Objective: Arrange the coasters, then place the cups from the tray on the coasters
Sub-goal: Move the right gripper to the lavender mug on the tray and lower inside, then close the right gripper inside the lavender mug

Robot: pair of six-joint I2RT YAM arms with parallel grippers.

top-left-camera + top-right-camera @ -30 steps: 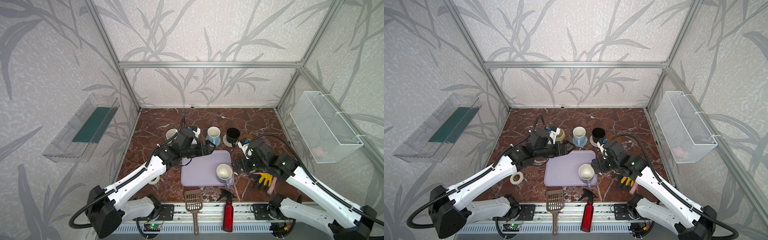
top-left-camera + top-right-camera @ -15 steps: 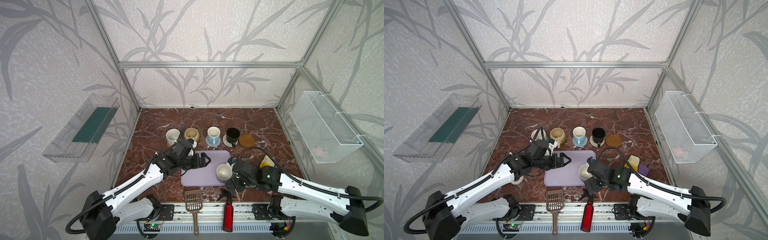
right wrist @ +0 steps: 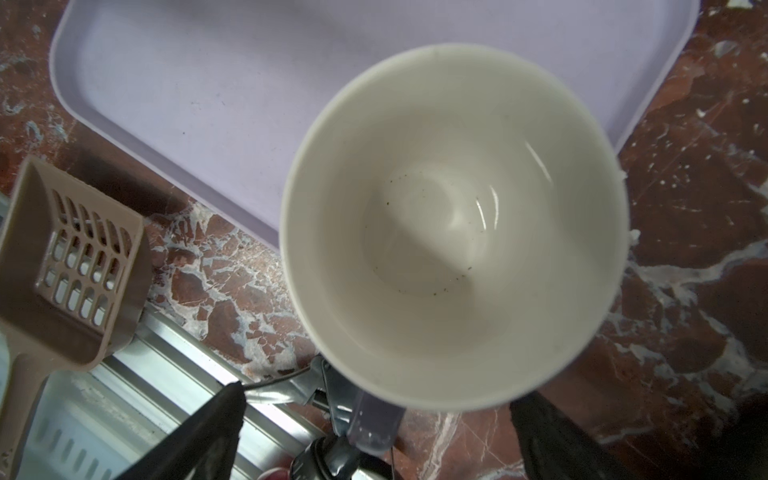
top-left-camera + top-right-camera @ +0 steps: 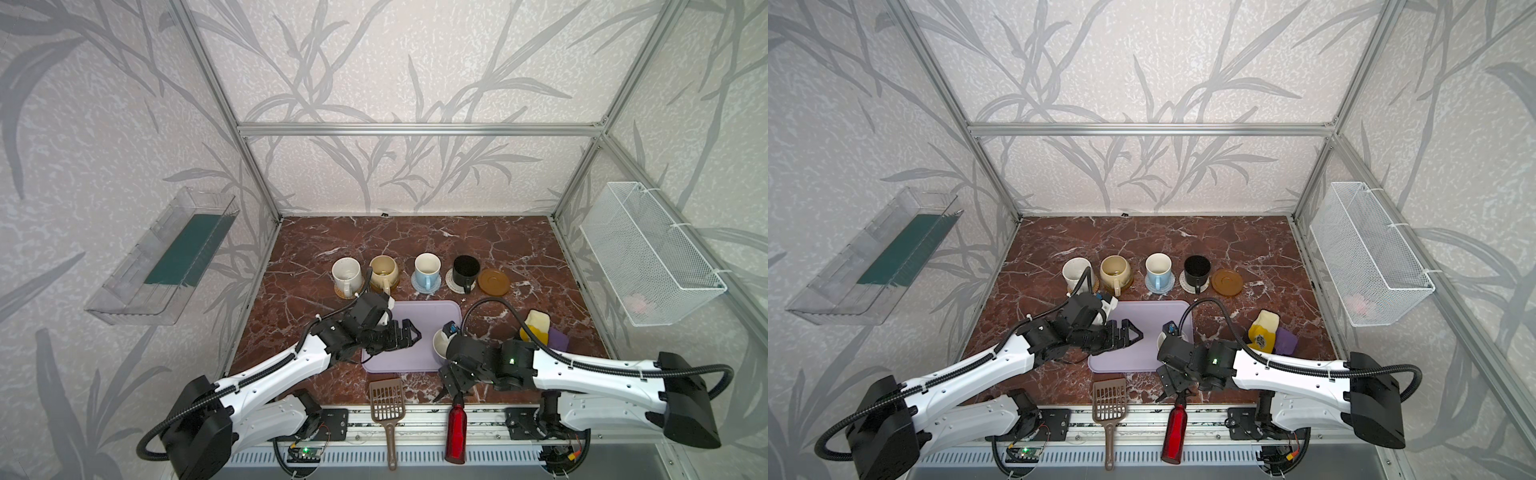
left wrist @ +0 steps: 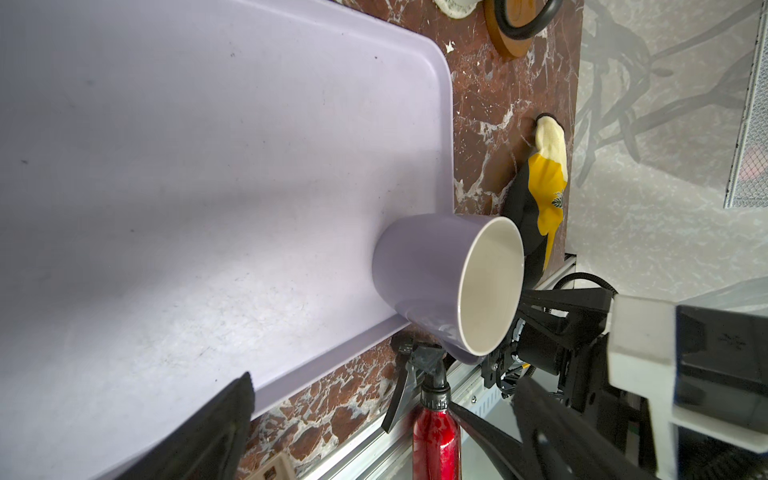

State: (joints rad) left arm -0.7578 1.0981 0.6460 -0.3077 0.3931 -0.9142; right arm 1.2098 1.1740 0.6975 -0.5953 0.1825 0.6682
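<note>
**Four cups seated, one left on the tray**

In both top views a row runs across the middle of the bench: white cup (image 4: 346,272), beige cup (image 4: 383,270), light-blue cup (image 4: 427,268) and black cup (image 4: 465,269), each on one of the coasters (image 4: 436,286). At the row's right end the amber coaster (image 4: 493,282) lies bare. The tray (image 4: 428,320), toward the bench's near edge, holds only the lavender cup (image 4: 440,344), at its near right corner. The left hand (image 4: 409,334) hangs wide over the tray, carrying nothing. The right hand (image 4: 451,384) stands over that cup.

Left wrist view: the tray is bare apart from the upright lavender cup.

Right wrist view: the cup's white inside is empty but for a few dark specks. The right hand's fingers (image 3: 216,424) stand wide on either side, not closed on it. I judge that one pick and one placement remain.
</note>
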